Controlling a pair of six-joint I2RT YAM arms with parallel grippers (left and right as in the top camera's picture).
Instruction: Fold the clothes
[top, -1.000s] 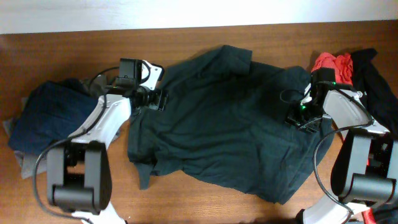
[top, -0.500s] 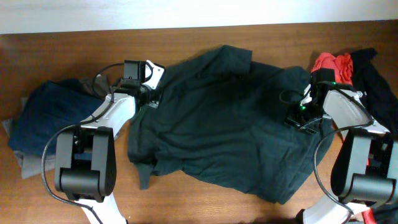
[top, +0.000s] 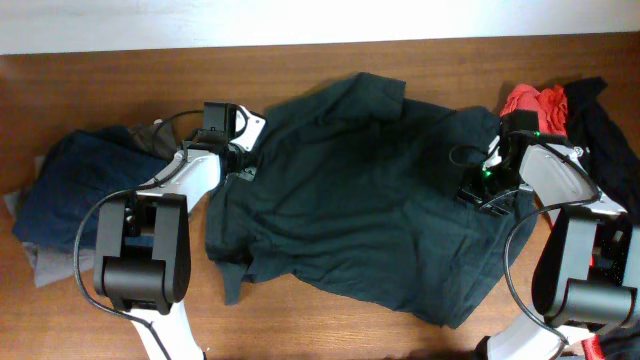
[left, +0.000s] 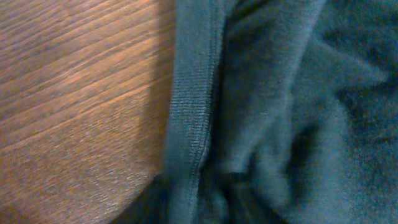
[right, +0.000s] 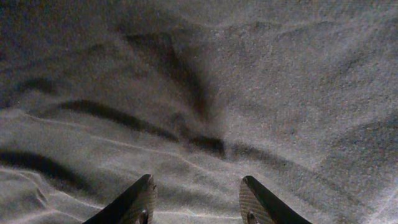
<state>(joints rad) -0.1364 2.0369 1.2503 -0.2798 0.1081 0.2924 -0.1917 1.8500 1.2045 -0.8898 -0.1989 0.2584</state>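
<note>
- Two arms reach onto one large green shirt (top: 360, 200), which lies spread and rumpled across the middle of the bench (top: 120, 80).
- Over the last second the left arm has come down towards the shirt. Its left end effector (top: 240, 168), which earlier stood just off the cloth with its fingers apart, now sits on the shirt's left edge.
- The left wrist view shows the shirt's ribbed hem (left: 189, 112) lying against bare bench wood (left: 74, 93). Two blurred fingertips appear at its bottom edge, but I cannot tell whether that end effector is clenched, released or holding cloth.
- The right end effector (top: 478, 190) has not moved since then and rests over the shirt's right side.
- In the right wrist view the right end effector (right: 198, 180) has its two fingers (right: 134, 199) spread, with wrinkled shirt cloth under the gap and nothing pinched between them.
- A navy piece (top: 70, 190) is heaped at the left end of the bench, unchanged.
- A red shirt (top: 530, 105) and a black garment (top: 610, 140) are bunched at the right end, also unchanged.
</note>
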